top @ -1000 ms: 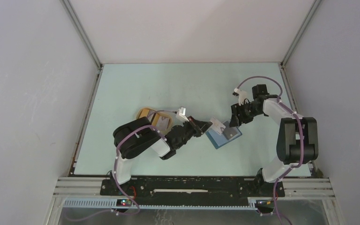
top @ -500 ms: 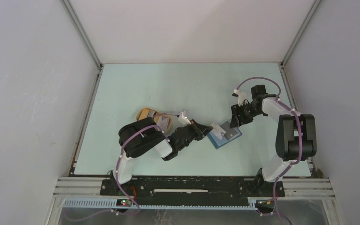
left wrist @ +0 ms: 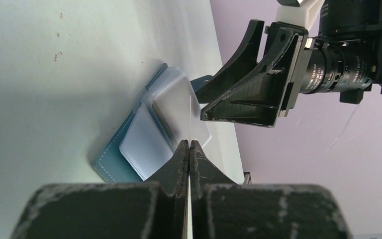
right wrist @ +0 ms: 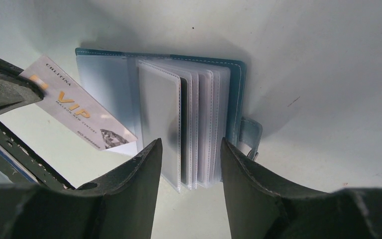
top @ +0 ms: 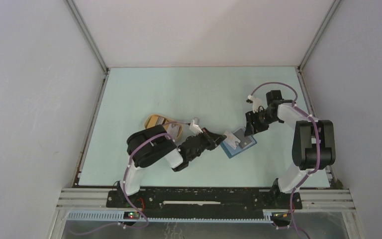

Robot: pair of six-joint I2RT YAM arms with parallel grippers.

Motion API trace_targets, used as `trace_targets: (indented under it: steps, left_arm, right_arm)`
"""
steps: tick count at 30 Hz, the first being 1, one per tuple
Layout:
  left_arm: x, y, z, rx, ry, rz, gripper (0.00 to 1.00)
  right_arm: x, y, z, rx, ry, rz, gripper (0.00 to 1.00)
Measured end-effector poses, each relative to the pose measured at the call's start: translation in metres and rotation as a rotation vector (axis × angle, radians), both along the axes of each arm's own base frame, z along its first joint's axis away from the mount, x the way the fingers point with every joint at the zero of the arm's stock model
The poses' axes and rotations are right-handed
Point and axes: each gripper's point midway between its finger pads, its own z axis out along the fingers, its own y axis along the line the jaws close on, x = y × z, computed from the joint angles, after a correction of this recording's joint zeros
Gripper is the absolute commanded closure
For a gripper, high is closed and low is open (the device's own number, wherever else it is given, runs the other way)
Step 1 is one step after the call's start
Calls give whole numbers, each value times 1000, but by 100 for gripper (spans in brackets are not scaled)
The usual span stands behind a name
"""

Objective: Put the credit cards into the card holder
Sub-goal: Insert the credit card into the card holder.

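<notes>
The teal card holder (top: pixel 239 144) lies open on the table, its clear sleeves fanned up (right wrist: pixel 179 114). My left gripper (top: pixel 220 137) is shut on a pale credit card (top: pixel 228 134) printed "VIP" (right wrist: pixel 74 107). It holds the card by one end, and the far corner reaches the holder's left page. In the left wrist view the card (left wrist: pixel 191 124) shows edge-on above the closed fingertips (left wrist: pixel 189 143), with the holder (left wrist: pixel 139 144) behind. My right gripper (top: pixel 251 127) is open, its fingers (right wrist: pixel 146 164) straddling the sleeves' near edge.
A tan oval tray (top: pixel 155 120) sits left of centre, partly hidden behind my left arm. Something pale lies at its right end (top: pixel 174 130). The right gripper's body (left wrist: pixel 258 89) stands close behind the holder. Enclosure walls ring the table.
My left gripper has moved a little lower with the card, bringing it up to the open holder. The right gripper has stayed put at the holder.
</notes>
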Motion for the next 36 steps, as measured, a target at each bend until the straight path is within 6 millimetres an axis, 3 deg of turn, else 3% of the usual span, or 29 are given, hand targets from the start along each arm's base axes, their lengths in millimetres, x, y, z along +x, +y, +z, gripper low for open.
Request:
trace_targets:
  steps: [36]
  left_arm:
    - [-5, 5, -27, 17, 88, 13, 100]
  right_arm:
    - [1, -1, -2, -4, 9, -4, 49]
